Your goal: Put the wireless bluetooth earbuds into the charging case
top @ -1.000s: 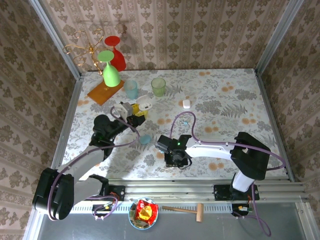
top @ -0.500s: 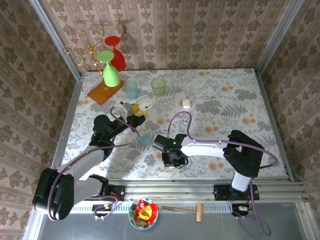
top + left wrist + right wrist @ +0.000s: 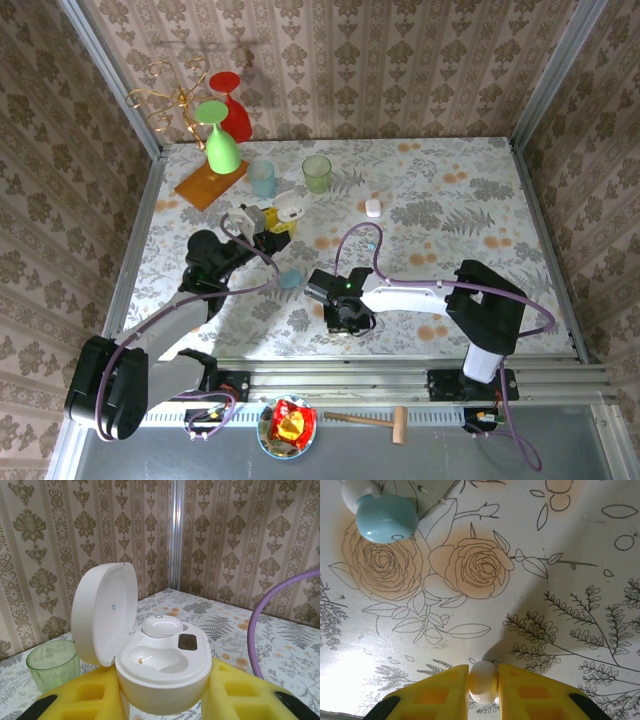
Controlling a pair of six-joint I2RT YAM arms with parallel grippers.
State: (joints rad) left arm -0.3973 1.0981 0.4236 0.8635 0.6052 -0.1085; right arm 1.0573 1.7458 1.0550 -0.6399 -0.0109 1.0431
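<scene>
1. The right gripper (image 3: 483,674) was clenched on a white earbud (image 3: 483,682). Its yellow pads (image 3: 437,692) pressed against both sides of the bud, so the jaws stood only a bud's width apart.
2. The held bud sat at the very tips of the pads, low over the floral table (image 3: 570,555), with its shadow just beside it. Whether it touched the surface could not be told.
3. From above, the right gripper (image 3: 350,316) pointed down near the table's near edge, a little right of a light-blue case (image 3: 290,278).
4. In the right wrist view a light-blue earbud (image 3: 386,517) lay at the upper left, well apart from the held bud.
5. The left gripper (image 3: 165,695) was grasping the charging case (image 3: 165,675). Its yellow pads (image 3: 85,700) squeezed the white base from both sides and held it level.
6. The case's lid (image 3: 105,612) stood open and upright on the left side of the base.
7. A second earbud (image 3: 162,626) was seated in the farther well, while the nearer well (image 3: 160,660) lay bare.
8. From above, the left gripper (image 3: 268,222) held the charging case (image 3: 288,208) towards the back of the table, near a green cup (image 3: 317,172) and well apart from the right gripper.
9. A purple cable (image 3: 267,612) arched past the case on the right.
</scene>
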